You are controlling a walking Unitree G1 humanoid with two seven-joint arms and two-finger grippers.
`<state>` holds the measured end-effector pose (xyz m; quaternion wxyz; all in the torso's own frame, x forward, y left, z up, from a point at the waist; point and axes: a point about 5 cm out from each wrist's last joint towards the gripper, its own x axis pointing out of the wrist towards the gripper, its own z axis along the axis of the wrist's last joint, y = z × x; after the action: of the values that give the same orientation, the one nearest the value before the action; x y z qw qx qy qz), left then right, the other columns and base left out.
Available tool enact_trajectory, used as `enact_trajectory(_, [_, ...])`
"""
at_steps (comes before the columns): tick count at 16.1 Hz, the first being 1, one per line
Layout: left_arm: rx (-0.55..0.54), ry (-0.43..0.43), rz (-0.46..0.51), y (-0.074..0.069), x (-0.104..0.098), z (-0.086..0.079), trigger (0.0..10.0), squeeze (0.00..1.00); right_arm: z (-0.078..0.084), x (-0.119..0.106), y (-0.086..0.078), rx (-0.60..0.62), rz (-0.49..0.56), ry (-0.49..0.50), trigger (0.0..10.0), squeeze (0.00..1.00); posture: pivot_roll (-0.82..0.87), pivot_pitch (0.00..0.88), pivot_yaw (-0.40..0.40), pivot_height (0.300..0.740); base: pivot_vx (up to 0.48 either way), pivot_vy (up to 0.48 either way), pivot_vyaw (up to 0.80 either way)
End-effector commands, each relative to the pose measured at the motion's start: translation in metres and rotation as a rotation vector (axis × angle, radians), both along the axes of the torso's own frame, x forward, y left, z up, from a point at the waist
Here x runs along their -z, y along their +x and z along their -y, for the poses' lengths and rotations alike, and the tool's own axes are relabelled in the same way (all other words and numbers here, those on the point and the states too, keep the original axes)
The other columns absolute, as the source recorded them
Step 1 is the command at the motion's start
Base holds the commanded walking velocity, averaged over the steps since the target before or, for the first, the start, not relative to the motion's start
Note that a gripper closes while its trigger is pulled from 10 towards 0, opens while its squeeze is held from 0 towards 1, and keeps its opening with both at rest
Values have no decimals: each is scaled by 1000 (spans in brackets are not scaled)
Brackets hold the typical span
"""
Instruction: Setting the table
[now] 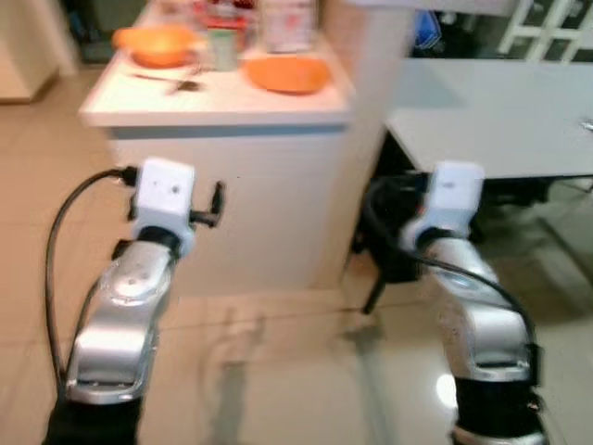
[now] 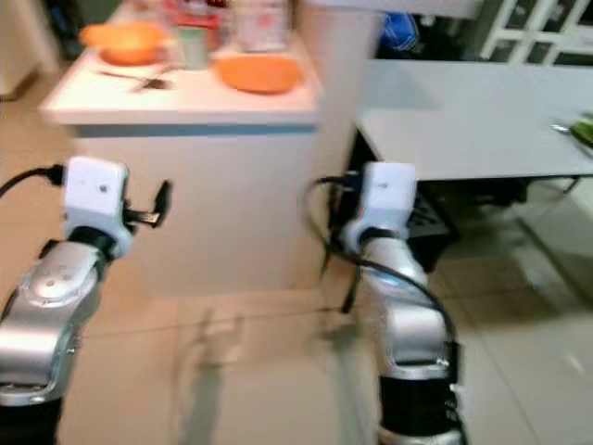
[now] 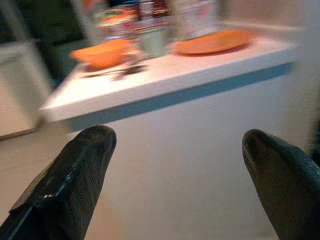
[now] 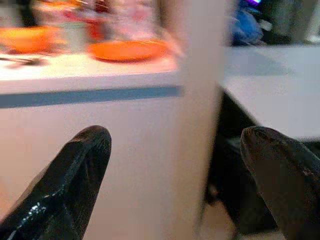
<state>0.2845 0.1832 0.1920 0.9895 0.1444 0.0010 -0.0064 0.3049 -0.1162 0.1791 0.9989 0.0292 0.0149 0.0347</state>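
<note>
two grippers, left gripper (image 3: 177, 150) and right gripper (image 4: 175, 150), hang with fingers spread wide and empty before a white counter (image 1: 222, 102). on it an orange plate (image 1: 288, 74) at 12 o'clock, an orange bowl (image 1: 156, 44) at 11; a grey table (image 1: 500, 120) at 2.

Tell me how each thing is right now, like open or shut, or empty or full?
Left gripper: open, holding nothing, short of the counter.
Right gripper: open, holding nothing.
Orange bowl: upright on the white counter; contents too blurred to tell.
Orange plate: lying flat on the counter, looks empty.
Cup: standing upright between bowl and plate.
Grey table: mostly bare.
</note>
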Motion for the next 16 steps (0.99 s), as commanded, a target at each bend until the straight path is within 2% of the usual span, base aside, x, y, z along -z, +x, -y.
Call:
enact_trajectory(1, [25, -2, 5, 1, -1, 7, 10000, 0, 12, -2, 1, 45, 18, -17, 10000, 0, 97, 0, -52, 740, 0, 480, 0])
enact_trajectory(4, [28, -3, 7, -1, -1, 8, 10000, 0, 11, -1, 0, 47, 25, -27, 10000, 0, 94, 0, -46, 740, 0, 480, 0])
enact_trajectory(8, [38, 4, 38, 11, -6, 11, 10000, 0, 13, -6, 5, 59, 47, -40, 10000, 0, 84, 0, -45, 740, 0, 480, 0])
enact_trajectory(11, [27, -22, 33, 3, -3, 15, 10000, 0, 10, 0, 0, 48, 32, -38, 10000, 0, 101, 0, -67, 740, 0, 480, 0])
enact_trajectory(13, [28, -22, 42, 7, -6, 13, 10000, 0, 6, -6, 6, 30, 43, -38, 10000, 0, 98, 0, -68, 740, 0, 403, 0])
enact_trajectory(14, [37, 53, 54, 11, -6, 12, 10000, 0, 1, -13, 12, 10, 74, -49, 10000, 0, 95, 0, -64, 740, 0, -300, 0])
enact_trajectory(16, [27, 57, 44, 6, -1, 14, 10000, 0, 4, -7, 8, 23, 59, -42, 10000, 0, 101, 0, -69, 740, 0, -390, 0])
